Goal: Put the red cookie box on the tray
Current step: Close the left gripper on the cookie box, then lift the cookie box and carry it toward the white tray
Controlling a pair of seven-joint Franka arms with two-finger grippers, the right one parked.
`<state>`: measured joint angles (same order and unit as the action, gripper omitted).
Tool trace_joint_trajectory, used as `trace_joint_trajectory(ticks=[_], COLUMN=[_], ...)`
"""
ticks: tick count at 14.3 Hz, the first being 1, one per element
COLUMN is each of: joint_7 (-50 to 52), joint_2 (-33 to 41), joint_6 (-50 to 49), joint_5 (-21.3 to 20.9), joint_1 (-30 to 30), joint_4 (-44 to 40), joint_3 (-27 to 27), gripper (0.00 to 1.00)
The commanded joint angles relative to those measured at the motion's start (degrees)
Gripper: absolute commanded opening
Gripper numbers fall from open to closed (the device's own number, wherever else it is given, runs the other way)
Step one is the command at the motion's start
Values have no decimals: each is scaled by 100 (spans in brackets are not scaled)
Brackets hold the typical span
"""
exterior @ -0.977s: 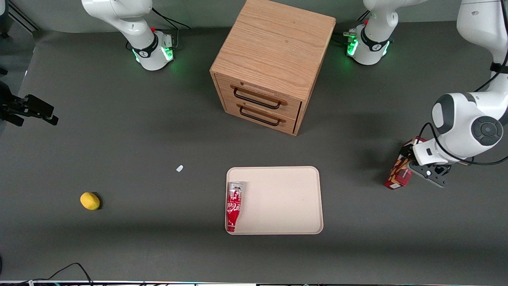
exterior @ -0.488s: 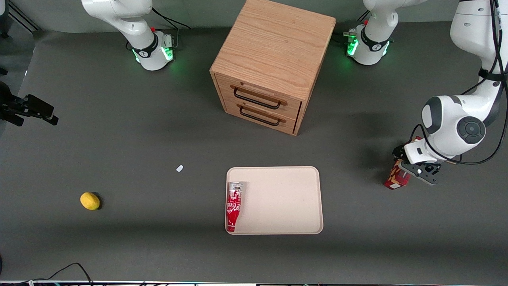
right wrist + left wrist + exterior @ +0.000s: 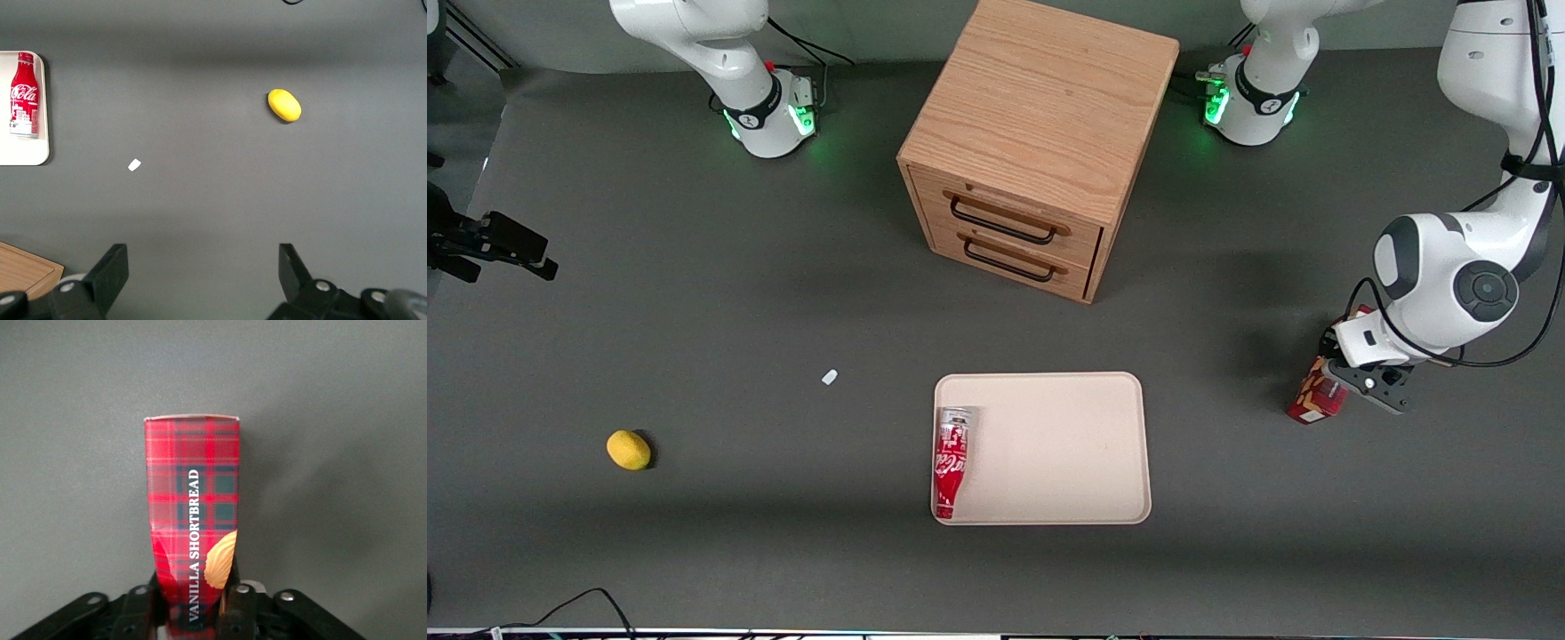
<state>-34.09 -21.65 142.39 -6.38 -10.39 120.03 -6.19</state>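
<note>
My end effector (image 3: 193,603) is clamped on the red cookie box (image 3: 193,513) (plaid, "Vanilla Shortbread"), w/ fingers (image 3: 235,603) pinching both sides. The box sits toward the working arm's end of the bench (image 3: 694,311), approx. 3 o'clock from the tray (image 3: 1067,444), well apart.

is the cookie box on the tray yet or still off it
Still off it. The red cookie box stands on the table toward the working arm's end, apart from the tray, with the gripper shut on it.
</note>
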Motion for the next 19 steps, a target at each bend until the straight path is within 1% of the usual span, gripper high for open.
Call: trace_joint_trajectory(ticks=[1, 5, 7, 9, 13, 14, 15, 16, 19], joint_7=[60, 60, 95, 296, 718, 771, 859, 982, 1701], joint_2=[47, 64, 116, 301, 503, 521, 539, 539, 486], joint_6=[-45, -62, -377, -903, -2405, -2774, -3109, -3416, -3998], joint_5=[-21, -21, 14, 58, 102, 302, 591, 760, 779], joint_1=[-15, -15, -15, 20, 125, 169, 187, 239, 607], joint_4=[-6, -41, -181, -452, -1523, -1831, -2130, -2420, -3185], joint_3=[-14, -14, -14, -14, -76, -76, -76, -76, -76], gripper=[0, 0, 0, 0, 0, 0, 0, 0, 0])
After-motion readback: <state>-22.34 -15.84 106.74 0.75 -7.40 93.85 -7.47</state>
